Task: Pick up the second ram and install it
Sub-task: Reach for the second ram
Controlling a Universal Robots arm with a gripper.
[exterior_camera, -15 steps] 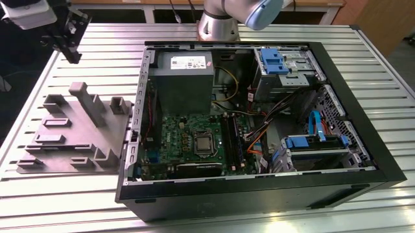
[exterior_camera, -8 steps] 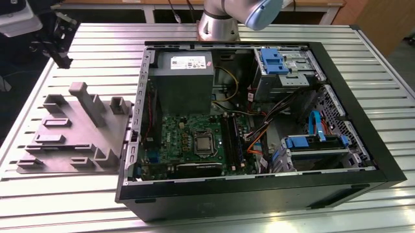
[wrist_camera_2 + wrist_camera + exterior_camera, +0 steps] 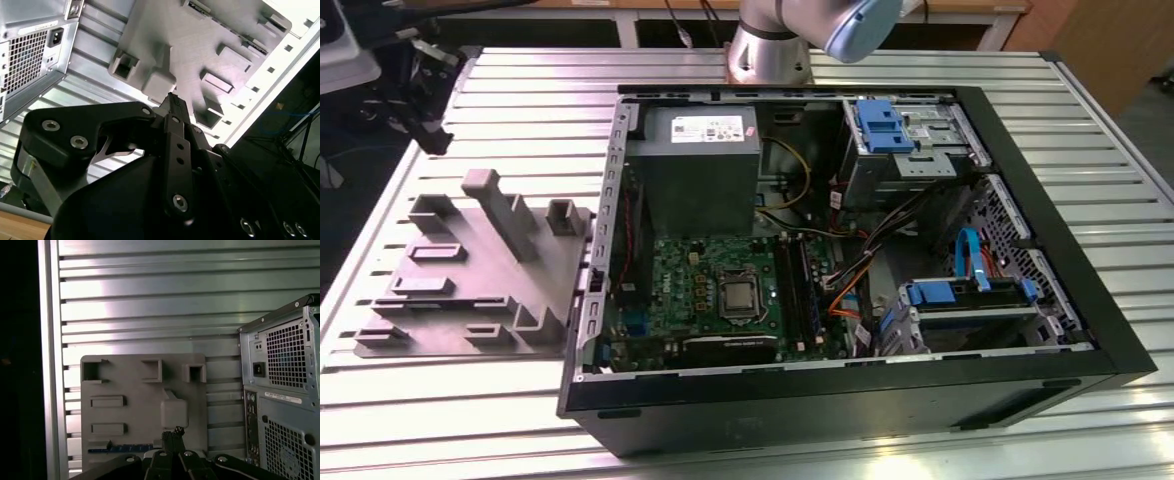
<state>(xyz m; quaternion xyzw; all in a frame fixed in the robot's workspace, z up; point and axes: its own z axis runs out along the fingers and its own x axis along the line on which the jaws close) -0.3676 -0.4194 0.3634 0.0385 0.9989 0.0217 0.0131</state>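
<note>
One stick, the second ram (image 3: 125, 448), lay slotted in the grey holder (image 3: 135, 385) beside the case (image 3: 280, 390), reachable; jaws hovered above, together, empty.

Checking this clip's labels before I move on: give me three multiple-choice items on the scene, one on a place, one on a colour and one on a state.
1. Where does the grey tray lie relative to the computer case?
A. on the exterior view's left of it
B. inside it
C. on the exterior view's right of it

2. What colour are the drive-bay brackets?
A. red
B. blue
C. white

3. How is the case?
A. closed by a side panel
B. lying open, board exposed
C. standing upright with its panel on

Key:
1 A: the grey tray lies on the slatted table beside the computer case. In the first wrist view the claw points toward the tray.
2 B: the drive-bay brackets are plainly blue.
3 B: the case lies on its side with the green board in plain sight.
</note>
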